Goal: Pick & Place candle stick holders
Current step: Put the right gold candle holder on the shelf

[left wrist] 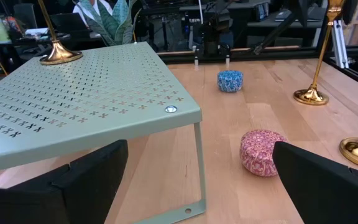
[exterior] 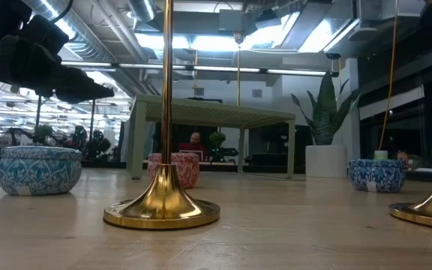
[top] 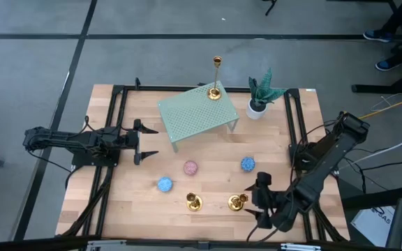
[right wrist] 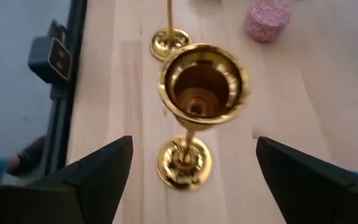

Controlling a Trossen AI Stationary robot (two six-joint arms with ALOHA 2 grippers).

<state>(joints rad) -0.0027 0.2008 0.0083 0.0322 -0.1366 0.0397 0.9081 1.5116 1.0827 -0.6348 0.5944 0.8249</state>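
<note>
You have three gold candle stick holders, all standing straight up, stems pointing at the ceiling. The tall one (top: 216, 78) stands on the far corner of the green shelf (top: 194, 115), next to the plant (top: 261, 94). The other two stand on the wood table (top: 124, 202) near the front edge: one (top: 194, 202) toward the middle, one (top: 238, 202) just beside the right gripper (top: 258, 199).

The right gripper's fingers are wide apart and hold nothing. In the right wrist view you look down into the cup of that near holder (right wrist: 202, 81), with its round base below and the 2nd holder's base (right wrist: 169, 40) farther off. The cup sits between the fingers, but you can't tell for sure if they touch it.

The left gripper (top: 147, 141) waits at the shelf's left end, fingers spread, empty.

Room to move: bare wood lies btw the two low holders. A pink tin (top: 190, 167) and two blue tins (top: 165, 184) (top: 248, 164) sit just behind them.

The low view shows a person (exterior: 194, 141) far back, under the shelf. The top view hides the holders' heights.
</note>
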